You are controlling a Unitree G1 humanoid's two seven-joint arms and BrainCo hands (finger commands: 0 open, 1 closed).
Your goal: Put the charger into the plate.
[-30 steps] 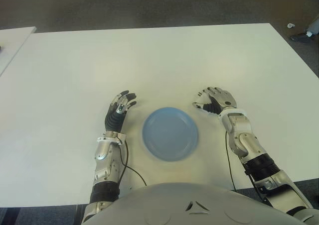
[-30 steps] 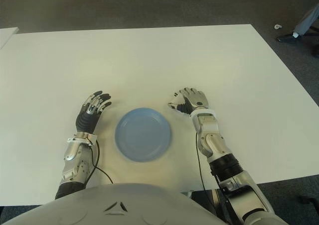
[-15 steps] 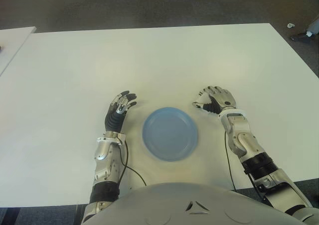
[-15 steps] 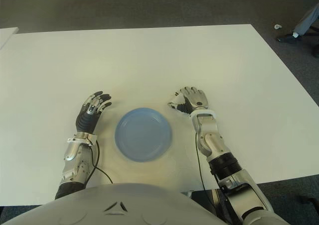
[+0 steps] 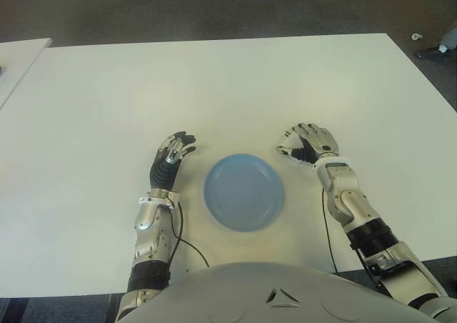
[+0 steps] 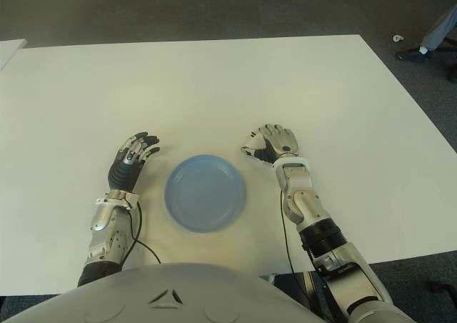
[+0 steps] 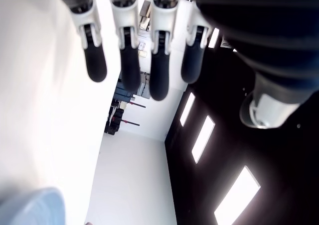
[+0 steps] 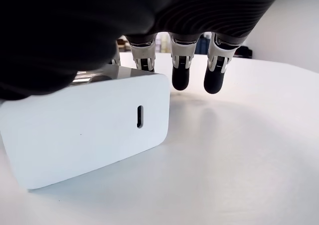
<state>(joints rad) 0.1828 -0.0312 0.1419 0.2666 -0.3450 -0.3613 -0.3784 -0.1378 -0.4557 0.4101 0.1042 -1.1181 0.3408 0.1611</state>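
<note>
1. White charger (image 8: 87, 128) sits on the table (image 5: 228, 87), under the right hand (image 5: 308, 143), just right of the plate (image 5: 243, 191).
2. Right hand fingers (image 8: 180, 70) are at the charger; whether they actually grip it cannot be told.
3. Blue plate holds nothing.
4. Left hand (image 5: 171, 160) shows just left of the plate, fingers (image 7: 125, 56) extended, holding nothing.
</note>
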